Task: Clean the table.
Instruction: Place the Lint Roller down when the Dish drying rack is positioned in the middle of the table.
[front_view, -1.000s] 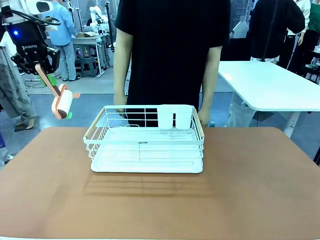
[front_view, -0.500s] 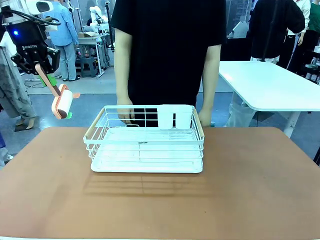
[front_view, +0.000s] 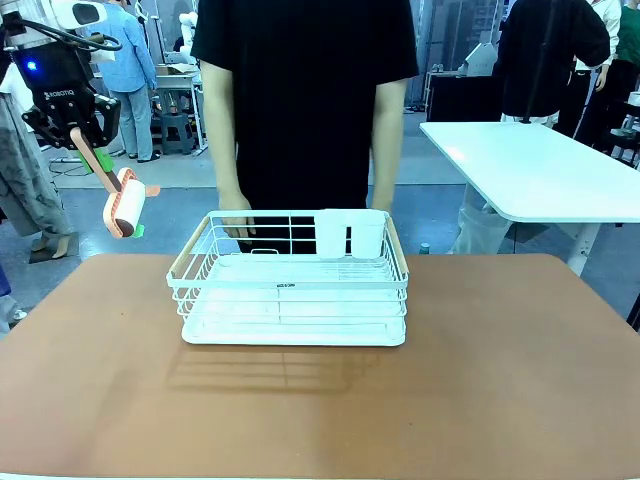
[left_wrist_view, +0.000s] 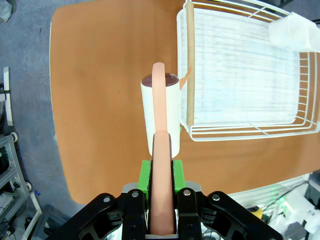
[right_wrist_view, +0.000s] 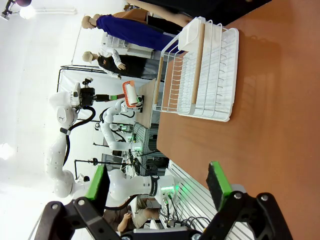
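left claw clamped on our lint roller, held high off the surface's left far corner | right claw jaws apart, empty | person's hands are still at the rack | rolling not begun

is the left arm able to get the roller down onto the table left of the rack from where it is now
Probably yes. The left gripper is shut on the lint roller, held above the table's left far corner. The brown top below looks bare, and the white wire rack sits off to the side, not under it.
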